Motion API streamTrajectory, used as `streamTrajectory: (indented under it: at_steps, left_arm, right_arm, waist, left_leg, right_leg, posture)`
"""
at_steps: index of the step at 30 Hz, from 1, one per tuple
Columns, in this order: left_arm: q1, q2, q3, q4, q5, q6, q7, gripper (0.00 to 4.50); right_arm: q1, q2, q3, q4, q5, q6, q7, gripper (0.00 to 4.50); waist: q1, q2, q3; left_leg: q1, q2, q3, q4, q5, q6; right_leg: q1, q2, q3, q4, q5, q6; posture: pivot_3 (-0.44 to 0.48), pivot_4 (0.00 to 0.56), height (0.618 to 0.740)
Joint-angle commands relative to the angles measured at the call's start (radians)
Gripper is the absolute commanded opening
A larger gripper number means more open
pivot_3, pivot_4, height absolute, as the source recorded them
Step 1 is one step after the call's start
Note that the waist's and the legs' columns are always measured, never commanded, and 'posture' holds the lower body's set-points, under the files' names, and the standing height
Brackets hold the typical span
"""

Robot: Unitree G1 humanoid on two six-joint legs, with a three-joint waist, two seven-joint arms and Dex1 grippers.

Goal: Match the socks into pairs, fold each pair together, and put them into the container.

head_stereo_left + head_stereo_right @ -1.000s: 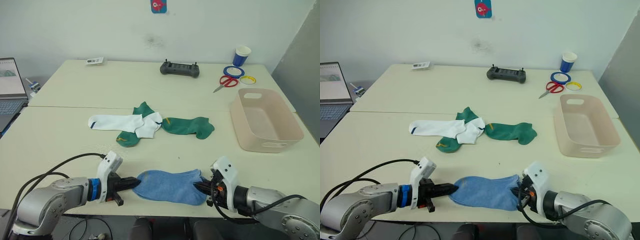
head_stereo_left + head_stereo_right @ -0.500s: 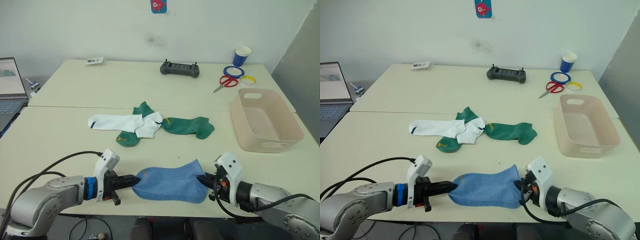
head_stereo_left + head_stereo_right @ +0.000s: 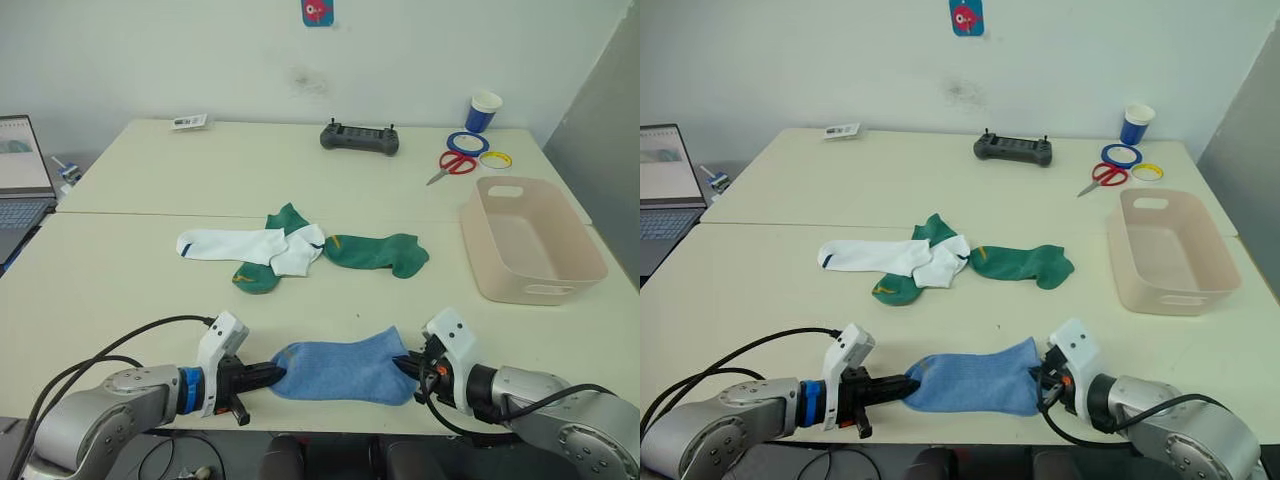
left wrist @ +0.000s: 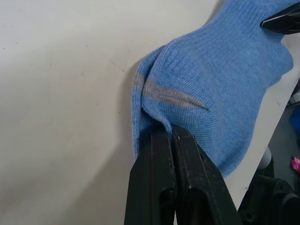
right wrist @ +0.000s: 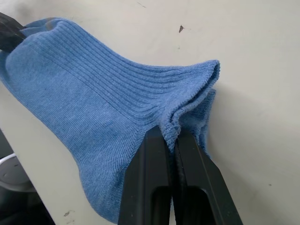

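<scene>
Two light blue socks, stacked as one pair, lie at the near edge of the tabletop, long axis 9-to-3 o'clock. Left tool is clamped on the 9 o'clock end, right tool on the 3 o'clock cuff end. Container sits toward 2 o'clock from the pair, nearer the right arm. Judgement: fold end-to-end first.

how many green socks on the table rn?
2. One dark green sock lies flat at mid-table, toward the pale beige-pink plastic tub. The other green sock lies just to its left, mostly covered by the white socks lying across it.
</scene>
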Motion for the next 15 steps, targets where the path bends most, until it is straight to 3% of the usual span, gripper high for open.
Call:
streamTrajectory:
  at_steps: [1, 5, 12, 13, 15]
  left_arm:
    - [0.009, 0.0, 0.006, -0.001, 0.019, -0.05, -0.013, 0.2]
    - [0.014, 0.014, 0.006, 0.012, 0.031, -0.086, -0.038, 1.21]
    - [0.04, 0.071, 0.082, -0.002, 0.058, -0.182, -0.109, 3.43]
    - [0.035, 0.093, 0.095, 0.005, 0.058, -0.188, -0.129, 3.7]
    - [-0.003, 0.14, 0.111, 0.031, 0.054, -0.208, -0.183, 3.7]
  right_arm:
    - [0.006, -0.016, -0.009, -0.029, -0.002, -0.018, 0.025, 0.53]
    - [0.016, -0.028, -0.03, -0.036, -0.01, -0.039, 0.037, 1.73]
    - [0.051, -0.068, -0.121, -0.093, 0.008, -0.094, 0.079, 4.27]
    - [0.057, -0.077, -0.137, -0.107, 0.018, -0.104, 0.095, 4.5]
    - [0.061, -0.102, -0.162, -0.143, 0.032, -0.154, 0.148, 4.5]
  waist:
    - [0.0, 0.0, 0.0]
    - [0.0, 0.0, 0.0]
    - [0.0, 0.0, 0.0]
    - [0.0, 0.0, 0.0]
    - [0.0, 0.0, 0.0]
  left_leg:
    - [0.0, 0.0, 0.0, 0.0, 0.0, 0.0]
    - [0.0, 0.0, 0.0, 0.0, 0.0, 0.0]
    - [0.0, 0.0, 0.0, 0.0, 0.0, 0.0]
    - [0.0, 0.0, 0.0, 0.0, 0.0, 0.0]
    - [-0.001, 0.001, 0.0, 0.0, 0.0, 0.0]
  right_leg:
    - [0.0, 0.0, 0.0, 0.0, 0.0, 0.0]
    - [0.0, 0.0, 0.0, 0.0, 0.0, 0.0]
    - [-0.001, 0.0, 0.0, 0.0, 0.0, 0.0]
    - [-0.001, 0.0, 0.0, 0.0, 0.0, 0.0]
    - [-0.001, 0.001, -0.001, 0.0, 0.0, 0.0]
  posture:
    - [0.0, 0.15, 0.74]
    - [0.0, 0.15, 0.74]
    - [0.0, 0.15, 0.74]
    - [0.0, 0.15, 0.74]
    - [0.0, 0.15, 0.74]
